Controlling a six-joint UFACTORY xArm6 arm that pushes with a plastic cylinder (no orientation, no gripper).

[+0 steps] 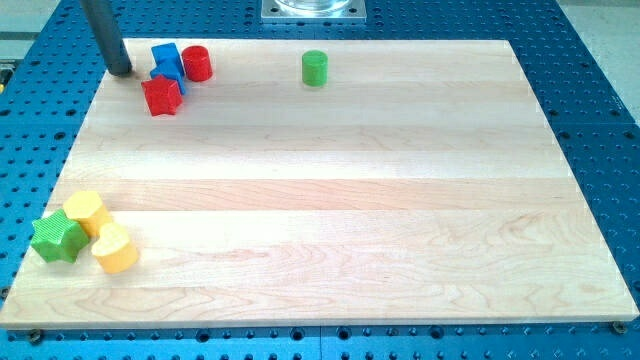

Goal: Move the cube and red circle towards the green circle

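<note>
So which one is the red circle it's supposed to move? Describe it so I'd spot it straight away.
Start at the pale wooden board and look to its top left corner, where the dark rod's tip stands beside four touching blocks. The red circle is the short round red cylinder at the cluster's right. The blue cube differs in colour, and the red star-shaped block has points.

no text, label, brand, number or sign can be read anywhere here. the worktop [330, 200] shows only plain wood grain from edge to edge. the coloured blocks bear no markings.
</note>
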